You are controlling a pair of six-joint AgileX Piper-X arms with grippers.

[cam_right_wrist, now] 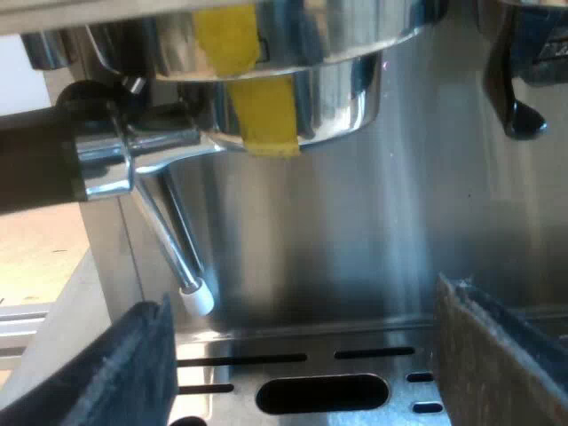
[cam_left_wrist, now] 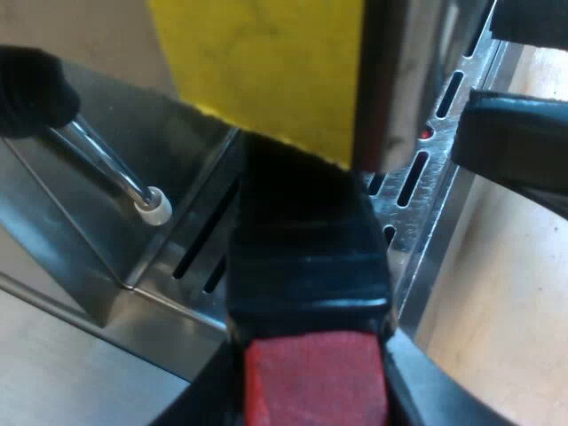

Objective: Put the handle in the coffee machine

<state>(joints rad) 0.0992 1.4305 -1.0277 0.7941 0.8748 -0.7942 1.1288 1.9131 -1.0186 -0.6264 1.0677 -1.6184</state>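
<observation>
The holder's dark handle point(cam_left_wrist: 306, 248) with its red end point(cam_left_wrist: 315, 382) runs straight away from the camera toward the espresso machine. My left gripper point(cam_left_wrist: 315, 395) is shut on it at the red end. In the right wrist view the holder's metal basket point(cam_right_wrist: 302, 84) sits up against the machine's brewing head, a yellow tape strip point(cam_right_wrist: 257, 98) hanging over it, and its handle point(cam_right_wrist: 40, 169) sticks out sideways. My right gripper point(cam_right_wrist: 302, 373) is open, fingers point(cam_right_wrist: 124, 373) wide apart, low over the drip tray point(cam_right_wrist: 355, 353) and below the basket, holding nothing.
A steam wand with a white tip point(cam_right_wrist: 195, 297) slants down beside the holder, close to the handle point(cam_left_wrist: 153, 206). The slotted metal drip tray point(cam_left_wrist: 417, 186) lies beneath. A dark spout point(cam_right_wrist: 515, 98) hangs from the machine's front. A black finger point(cam_left_wrist: 515, 146) of the other arm is over the tray's edge.
</observation>
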